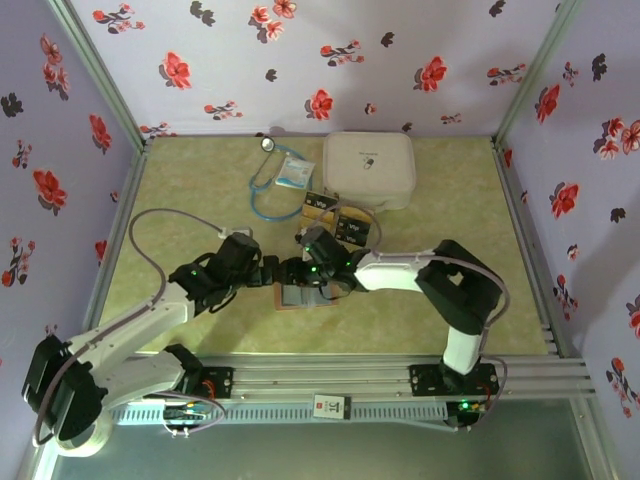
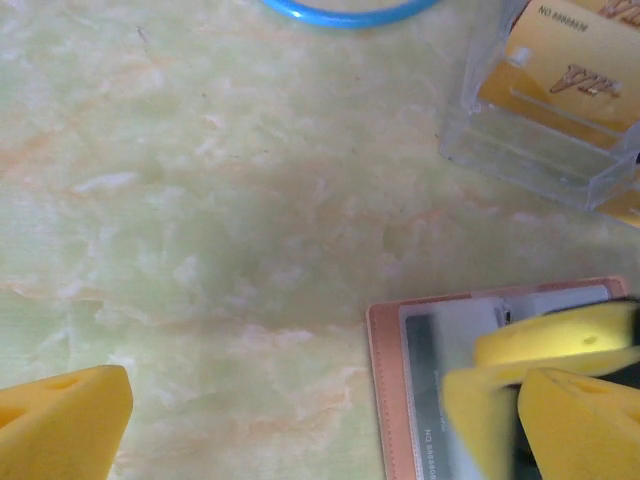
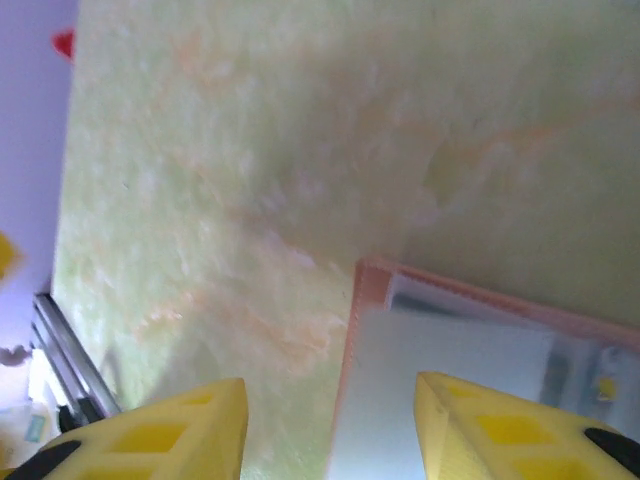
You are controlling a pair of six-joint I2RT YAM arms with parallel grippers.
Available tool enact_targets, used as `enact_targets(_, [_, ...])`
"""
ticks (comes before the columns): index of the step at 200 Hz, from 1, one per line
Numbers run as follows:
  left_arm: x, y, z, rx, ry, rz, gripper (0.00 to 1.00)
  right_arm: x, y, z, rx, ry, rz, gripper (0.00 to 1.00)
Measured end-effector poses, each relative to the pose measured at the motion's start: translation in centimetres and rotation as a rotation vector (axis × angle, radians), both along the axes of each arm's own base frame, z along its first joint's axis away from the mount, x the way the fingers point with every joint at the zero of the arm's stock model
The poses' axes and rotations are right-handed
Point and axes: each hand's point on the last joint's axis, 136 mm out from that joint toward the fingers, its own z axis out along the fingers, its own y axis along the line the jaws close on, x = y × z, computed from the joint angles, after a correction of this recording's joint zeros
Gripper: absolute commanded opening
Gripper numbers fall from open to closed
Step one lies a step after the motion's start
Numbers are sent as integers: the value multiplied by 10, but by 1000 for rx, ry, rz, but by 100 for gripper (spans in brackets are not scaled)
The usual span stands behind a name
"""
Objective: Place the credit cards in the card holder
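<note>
Card holder (image 1: 303,298) lies open and flat on the green worktop (image 1: 430,320), greyish pockets facing up. Right over it, the right gripper (image 3: 330,390) hovers, jaws partly apart with nothing between them, the holder's pinkish edge showing in the gap. At the holder's left edge sits the left gripper (image 2: 295,395), jaws spread wide and empty. Just beyond the holder wait the credit cards (image 1: 340,222), black and gold, one gold card in a clear stand (image 2: 530,150). Further beyond the holder: a white case (image 1: 368,168) and a blue stethoscope (image 1: 268,190).

card holder (image 1: 300,300) before credit cards (image 1: 320,203), white case (image 1: 368,168) behind them
</note>
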Motion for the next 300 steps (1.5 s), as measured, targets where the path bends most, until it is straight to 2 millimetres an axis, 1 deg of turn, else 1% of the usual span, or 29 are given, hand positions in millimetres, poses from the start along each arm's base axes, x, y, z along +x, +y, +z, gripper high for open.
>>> enact_targets(8, [0, 1, 2, -7, -6, 3, 100, -4, 3, -9, -12, 18, 7, 46])
enact_targets(14, [0, 1, 3, -9, -9, 5, 100, -4, 5, -10, -11, 22, 11, 46])
enact_targets(34, [1, 3, 4, -13, -12, 11, 100, -1, 12, -1, 15, 17, 12, 46])
enact_targets(52, [1, 4, 4, -12, -10, 15, 100, -1, 11, 3, 15, 14, 11, 47])
enact_targets(70, [0, 4, 3, -11, -8, 14, 100, 0, 5, 15, 3, -9, 8, 48])
enact_targets(86, [0, 4, -1, -4, 0, 14, 100, 2, -2, 34, 8, -44, 3, 48])
enact_targets(93, [0, 4, -3, 1, 6, 14, 100, 4, -7, 43, 7, -64, -6, 49])
enact_targets(108, [0, 4, -6, 7, 14, 13, 100, 11, -24, 55, -18, -108, -38, 50])
enact_targets(119, [0, 3, -9, 11, 24, 10, 100, 15, -39, 59, -52, -137, -63, 52])
enact_targets(131, [0, 2, -11, 15, 32, 8, 100, 17, -57, 58, -107, -164, -92, 55])
enact_targets(144, [0, 2, -13, 16, 38, 6, 100, 19, -79, 54, -186, -188, -121, 56])
enact_targets(165, [1, -2, -18, 19, 52, -3, 100, 14, -107, 40, -300, -202, -143, 57])
enact_targets(188, [1, -4, -27, 34, 78, -12, 100, 9, -128, 22, -396, -195, -151, 57])
enact_targets(206, [1, -6, -31, 36, 92, -19, 100, 5, -138, 12, -439, -187, -153, 55])
enact_targets(222, [1, -8, -33, 32, 96, -26, 100, 5, -142, 4, -465, -182, -155, 51])
enact_targets(244, [1, -11, -38, 33, 115, -34, 100, 6, -146, -7, -492, -171, -155, 42])
enact_targets(263, [0, -12, -44, 42, 135, -38, 100, 6, -149, -12, -505, -167, -152, 28])
enact_targets(283, [-1, -14, -48, 46, 146, -43, 100, 11, -149, -11, -497, -175, -163, 11])
enact_targets(300, [-1, -15, -49, 45, 147, -47, 100, 14, -151, -11, -490, -179, -175, 4])
